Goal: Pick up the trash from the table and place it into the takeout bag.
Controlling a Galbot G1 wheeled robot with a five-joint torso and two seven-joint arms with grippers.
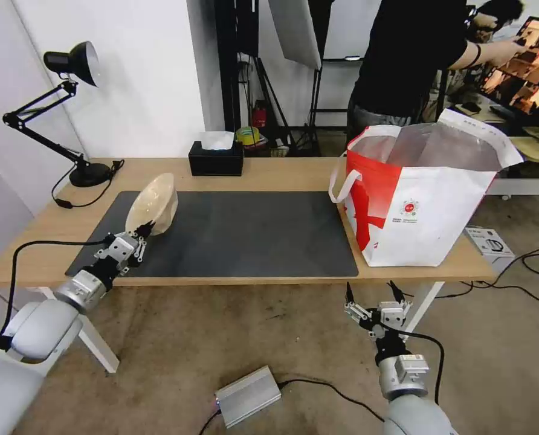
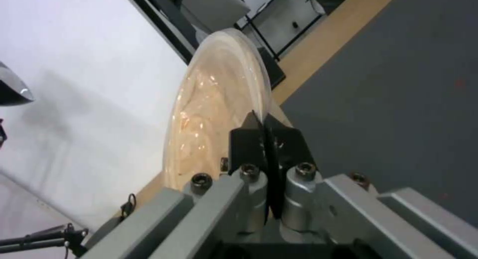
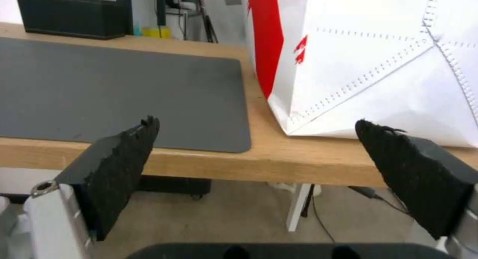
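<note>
We're seeing the left tool clamping the rim of the beige pulp bowl, holding it tipped on edge above the left end of the dark grey mat on the table. The left wrist view is giving us what the head view isn't: both black fingertips pressed together on the bowl's rim, one on each side, with the glossy inside of the bowl facing the white wall.

The right tool is hanging below and in front of the table edge, near the right end, jaws spread wide and gripping nothing. Its wrist view is showing both pads well apart, with the table edge and the lower corner of the takeout bag beyond them.

From the head view we're seeing the takeout bag standing open on the right end of the table, foil lining showing, and a black tissue box at the back edge.
</note>
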